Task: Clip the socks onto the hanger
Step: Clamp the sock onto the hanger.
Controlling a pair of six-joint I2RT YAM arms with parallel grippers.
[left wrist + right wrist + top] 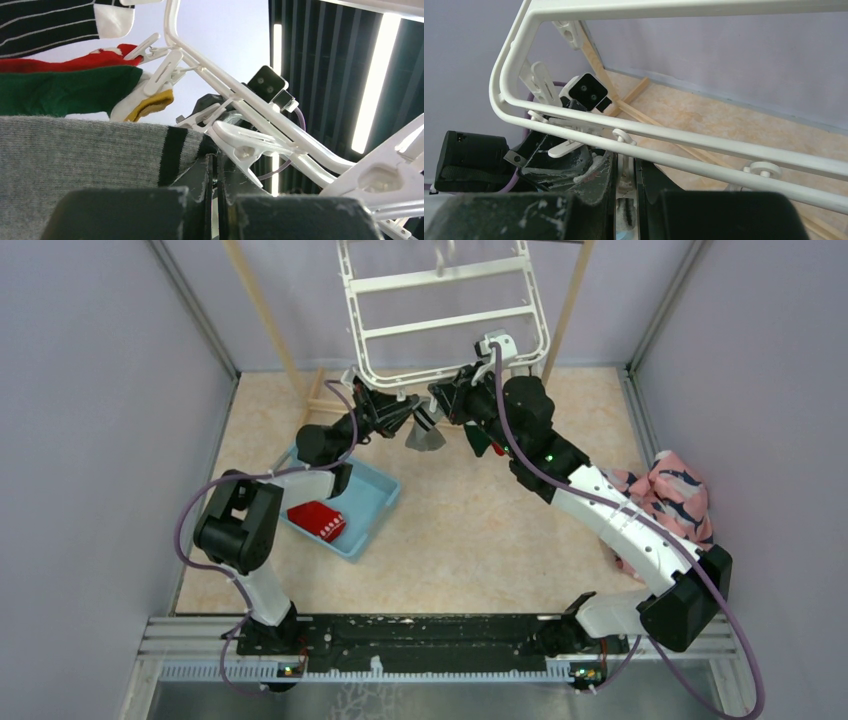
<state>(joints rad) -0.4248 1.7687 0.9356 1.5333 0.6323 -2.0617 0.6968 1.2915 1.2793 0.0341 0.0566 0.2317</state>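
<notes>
The white hanger hangs at the back centre. A grey sock with a black stripe hangs under its near edge, between my two grippers. My left gripper is shut on the sock's cuff, its fingertips right beside a white clip. My right gripper is shut on a clip that hangs from the frame bar; the grey sock shows below, between the jaws. A black-white striped sock, a red sock and a dark green sock hang clipped.
A blue tray at the left holds a red sock with white trim. A pink shark-print cloth lies at the right, beside my right arm. Wooden rack poles stand behind, and purple walls close in the sides.
</notes>
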